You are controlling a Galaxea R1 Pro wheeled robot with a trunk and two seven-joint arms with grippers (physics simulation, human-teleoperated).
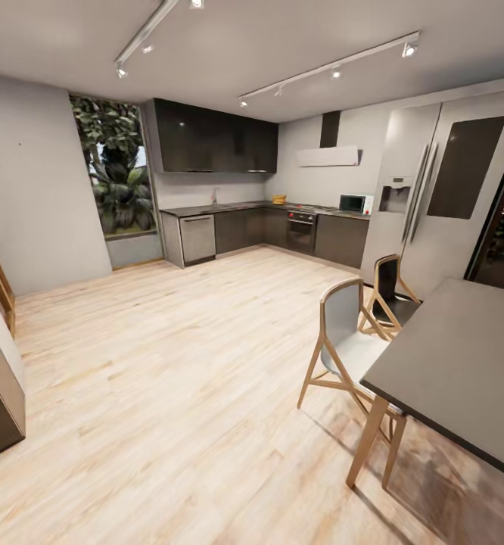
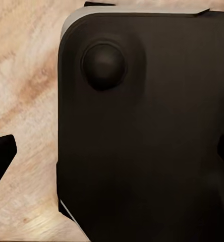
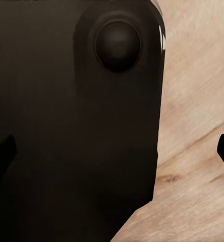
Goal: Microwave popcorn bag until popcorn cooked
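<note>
1. Down low, the left tool (image 2: 112, 166) and right tool (image 3: 112, 156) each hang over the robot's dark base, fingertips spread wide, holding nothing.
2. Far ahead across the wooden floor (image 1: 169, 363), the microwave (image 1: 356, 203) sits on the countertop (image 1: 237, 206), slightly right of centre.
3. Neither arm looks nearer; the popcorn bag is too small to make out.

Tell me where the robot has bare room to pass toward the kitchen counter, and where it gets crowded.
The wide wood floor runs bare from the left wall to the cabinet fronts below the countertop. The right side is crowded: two chairs stand against the dark dining table, close by the fridge. The microwave sits at the countertop's far right end.
</note>
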